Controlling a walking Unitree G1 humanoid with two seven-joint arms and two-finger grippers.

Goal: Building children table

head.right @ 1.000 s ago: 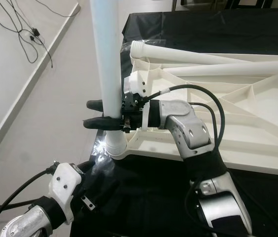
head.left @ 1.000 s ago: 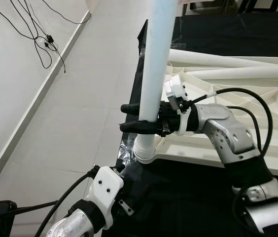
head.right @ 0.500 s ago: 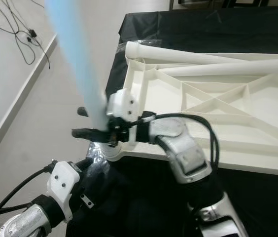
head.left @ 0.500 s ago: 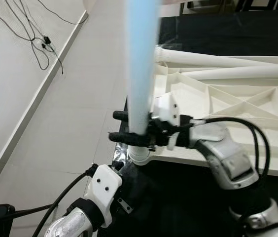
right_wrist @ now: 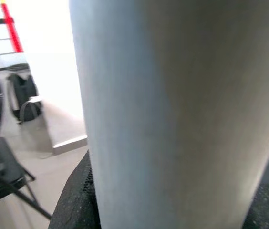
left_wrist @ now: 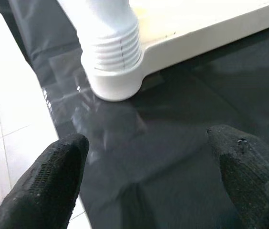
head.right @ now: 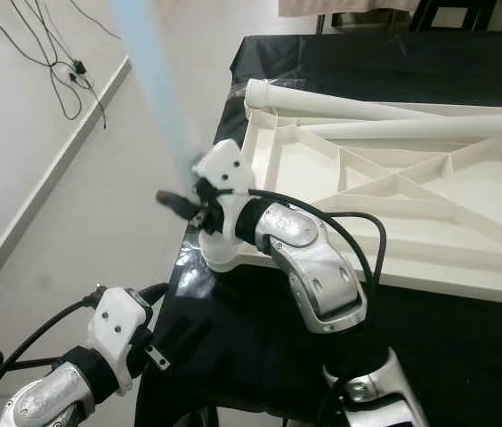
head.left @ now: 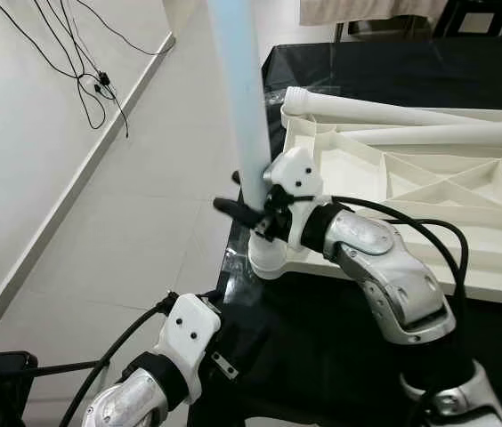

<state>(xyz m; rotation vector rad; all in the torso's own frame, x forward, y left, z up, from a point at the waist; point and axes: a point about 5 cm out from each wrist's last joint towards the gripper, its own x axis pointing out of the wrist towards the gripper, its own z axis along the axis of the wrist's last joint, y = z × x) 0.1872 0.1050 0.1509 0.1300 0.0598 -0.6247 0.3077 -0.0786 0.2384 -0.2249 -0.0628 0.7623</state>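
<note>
The right end effector [head.left: 249, 213] pinches the pale leg [head.left: 238, 107] standing in the tabletop's [head.left: 429, 222] nine-o'clock corner socket [head.left: 266, 258]; next, I'd guess, twist it home. Left end effector [left_wrist: 146, 179] waits spread.

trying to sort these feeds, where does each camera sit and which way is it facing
Left eye view: on the head, looking down at the upturned white tabletop on black cloth; both silver arms show.
Right eye view: same scene, shifted sideways.
Left wrist view: on the left arm, along the open left tool, at the corner socket.
Right wrist view: on the right arm, close against the pale blue table leg.
Shared: the leg, gripped by the right tool, stands in that socket.
</note>
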